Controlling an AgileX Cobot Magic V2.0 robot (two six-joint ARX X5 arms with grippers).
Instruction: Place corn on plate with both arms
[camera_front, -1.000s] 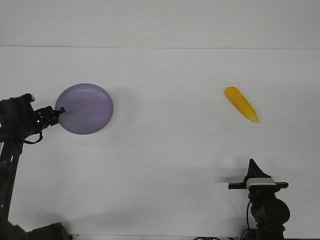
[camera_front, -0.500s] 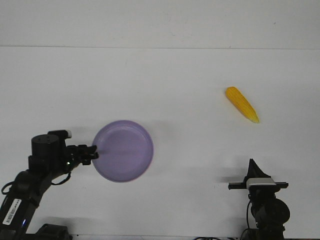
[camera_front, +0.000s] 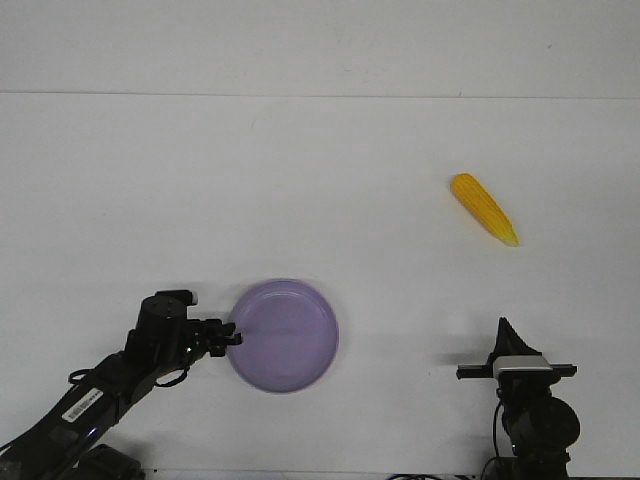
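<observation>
Front view showed the lavender plate (camera_front: 283, 335) lying flat on the white table (camera_front: 320, 200), near the front edge and a little left of centre. The left gripper (camera_front: 229, 338) met the plate at its left rim, its black fingers closed tight on that rim, so the arm had the plate in hand. The corn (camera_front: 484, 208) lay well apart from it, far off to the right and further back, on bare table with its pointed end toward the front right; nothing touched it. The right gripper (camera_front: 503, 330) sat low at the front right, pointing up and away from the camera, with nothing held; whether its fingers were parted could not be told from this angle.

By my judgement the step in hand was positioning the plate, and the corn's half of the task had not begun. The next move would call for the right arm to reach forward to the cob, straddle it across its thicker middle, and carry it over to the plate.
</observation>
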